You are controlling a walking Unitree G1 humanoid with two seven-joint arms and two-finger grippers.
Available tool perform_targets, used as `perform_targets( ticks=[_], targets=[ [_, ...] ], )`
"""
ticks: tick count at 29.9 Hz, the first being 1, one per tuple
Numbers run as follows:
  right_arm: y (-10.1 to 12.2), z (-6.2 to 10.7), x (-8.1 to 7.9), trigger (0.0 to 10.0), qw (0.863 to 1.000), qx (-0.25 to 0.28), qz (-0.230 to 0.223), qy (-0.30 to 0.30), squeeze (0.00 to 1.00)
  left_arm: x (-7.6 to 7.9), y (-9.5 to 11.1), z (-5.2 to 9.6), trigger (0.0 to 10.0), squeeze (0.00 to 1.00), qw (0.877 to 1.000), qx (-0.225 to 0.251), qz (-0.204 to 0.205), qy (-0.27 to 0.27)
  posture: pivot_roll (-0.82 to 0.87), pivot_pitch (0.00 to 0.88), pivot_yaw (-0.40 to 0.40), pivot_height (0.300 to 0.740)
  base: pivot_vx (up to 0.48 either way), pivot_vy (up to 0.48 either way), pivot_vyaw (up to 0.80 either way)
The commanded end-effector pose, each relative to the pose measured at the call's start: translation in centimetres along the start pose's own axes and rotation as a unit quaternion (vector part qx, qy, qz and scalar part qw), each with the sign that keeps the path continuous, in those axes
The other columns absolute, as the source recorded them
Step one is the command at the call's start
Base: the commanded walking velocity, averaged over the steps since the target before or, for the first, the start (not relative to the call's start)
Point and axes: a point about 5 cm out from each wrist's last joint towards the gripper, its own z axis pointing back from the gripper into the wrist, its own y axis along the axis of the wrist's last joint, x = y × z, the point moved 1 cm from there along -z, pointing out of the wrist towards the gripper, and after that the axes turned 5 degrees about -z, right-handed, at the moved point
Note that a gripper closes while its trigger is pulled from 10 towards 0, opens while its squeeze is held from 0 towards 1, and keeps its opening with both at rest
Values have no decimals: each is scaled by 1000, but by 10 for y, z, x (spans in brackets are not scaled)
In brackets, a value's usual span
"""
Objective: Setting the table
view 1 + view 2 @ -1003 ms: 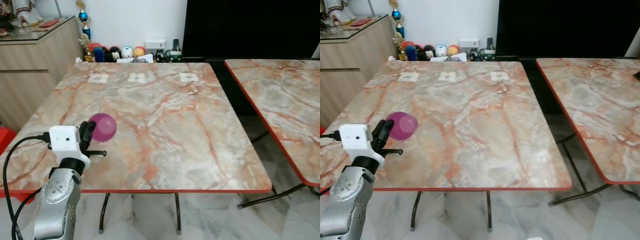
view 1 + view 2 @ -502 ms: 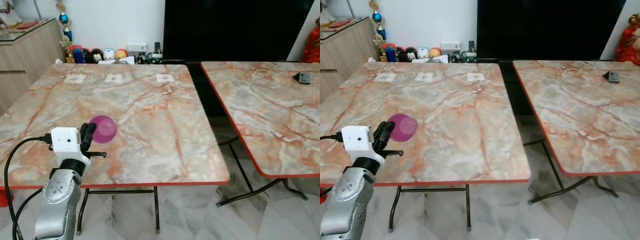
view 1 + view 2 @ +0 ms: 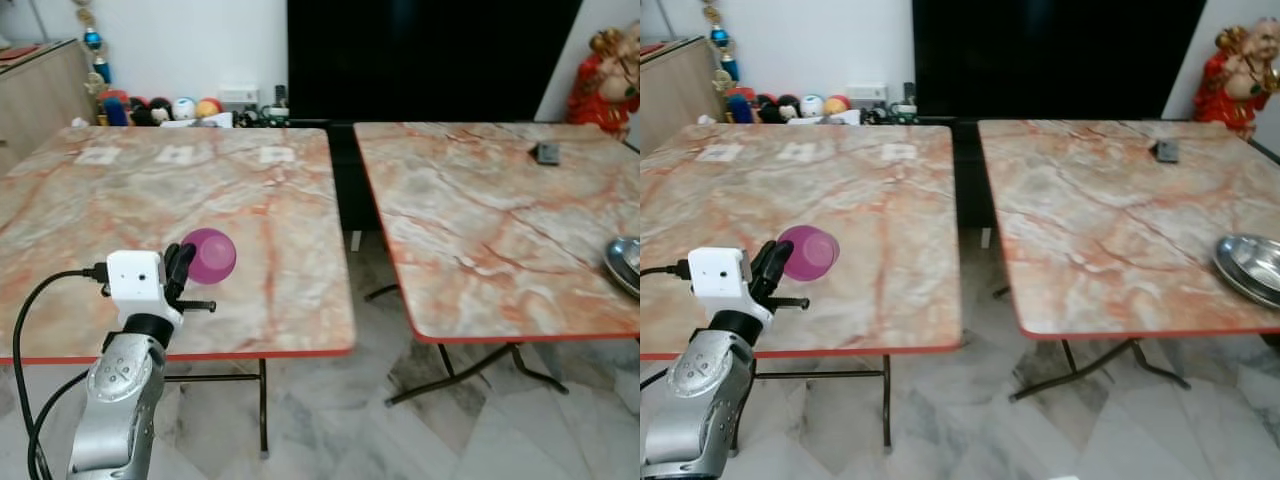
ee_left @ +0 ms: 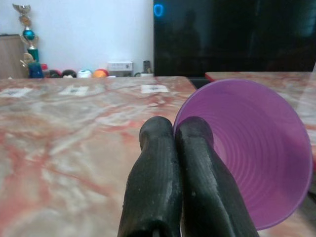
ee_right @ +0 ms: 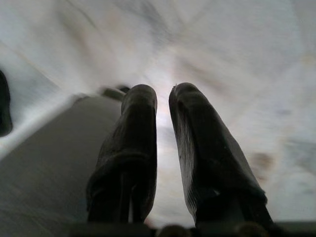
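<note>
A purple plastic cup (image 3: 210, 255) is held on its side by its rim, its mouth facing the wrist camera (image 4: 247, 148). My left gripper (image 3: 183, 262) is shut on that rim, over the near part of the left marble table (image 3: 150, 190). In the left wrist view the two black fingers (image 4: 153, 173) press together beside the cup wall. A silver metal dish (image 3: 1252, 265) lies on the near part of the right marble table (image 3: 480, 220). My right gripper (image 5: 163, 103) hangs idle over pale floor, fingers close together with nothing between them.
A narrow gap with marble floor (image 3: 340, 420) separates the two red-edged folding tables. A small dark object (image 3: 547, 153) lies on the far part of the right table. A red figurine (image 3: 600, 75) stands at the back right, and toys (image 3: 170, 108) line the back wall beside a large black screen (image 3: 430, 55).
The whole view has swung to the right, bringing the right table and the silver dish into sight. The cup stays in my left gripper, held the same way.
</note>
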Motion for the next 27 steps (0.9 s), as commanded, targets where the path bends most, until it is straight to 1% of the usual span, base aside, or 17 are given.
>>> perform_targets(
  ticks=[1,4,21,27],
  targets=[
    [9,-1,-3,10000,1000,14,-5,2,0,-14,6,1,10000,0,1000,8,-16,22,53,0,1,740,0,-446,800],
    [9,-1,-3,10000,1000,12,-18,1,0,-15,6,1,10000,0,1000,8,-17,23,54,0,0,740,0,-446,0],
    [11,-1,-1,10000,1000,15,-19,-2,0,-14,10,-1,10000,0,1000,16,-18,21,55,0,-7,740,0,-446,0],
    [11,-1,-1,10000,1000,15,-20,-3,0,-11,9,-2,10000,0,1000,15,-19,11,52,0,0,740,0,-446,0]
  ],
)
